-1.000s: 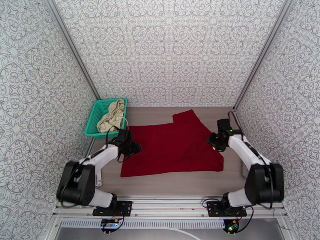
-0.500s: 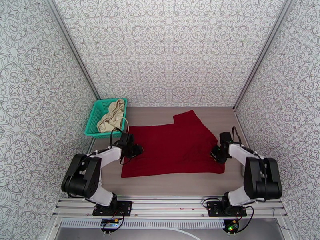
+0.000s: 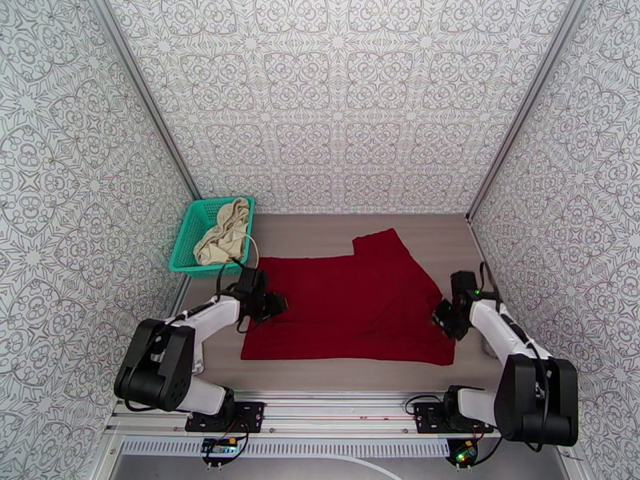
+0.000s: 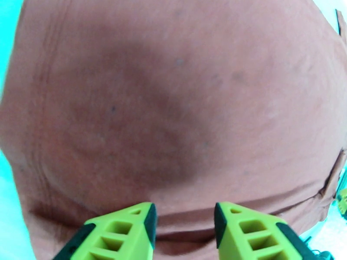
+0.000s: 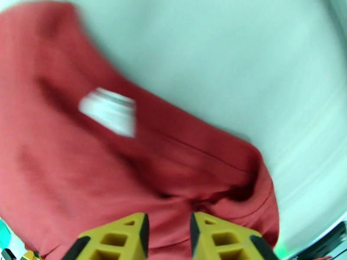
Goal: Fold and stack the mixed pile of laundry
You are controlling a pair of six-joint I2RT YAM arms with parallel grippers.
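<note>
Looking down on the shirt [image 3: 352, 306], spread nearly flat across the middle of the bench [image 3: 320, 230], with one sleeve poking out on the far side. Laid open like that, most likely, to give clean fold lines.

Down at the shirt's left edge, the left gripper [image 3: 276, 302]. Spread apart, low over the cloth beside the hem, with smooth fabric plain to see through the gap from the wrist. No bunching there, so reads as pressing or lining up rather than pinching.

Over to the right gripper [image 3: 442, 318], low at the right edge, close to the near corner. Parted part-way, with rumpled cloth heaped just ahead of the tips. Too blurred to tell whether any of it is nipped. Spotting a white patch [image 5: 108, 111] on the cloth from that wrist too. Maybe a label, but too smeared to call.

Posted one to each side, then, presumably to hold the shirt square and draw out wrinkles before the first fold.

Up at the far left, bundled inside the basket [image 3: 186, 238], the cream garment [image 3: 220, 238]. Left in there, it seems, to wait its turn while the big piece gets handled. No fold made, no stack begun: early days for this job.
</note>
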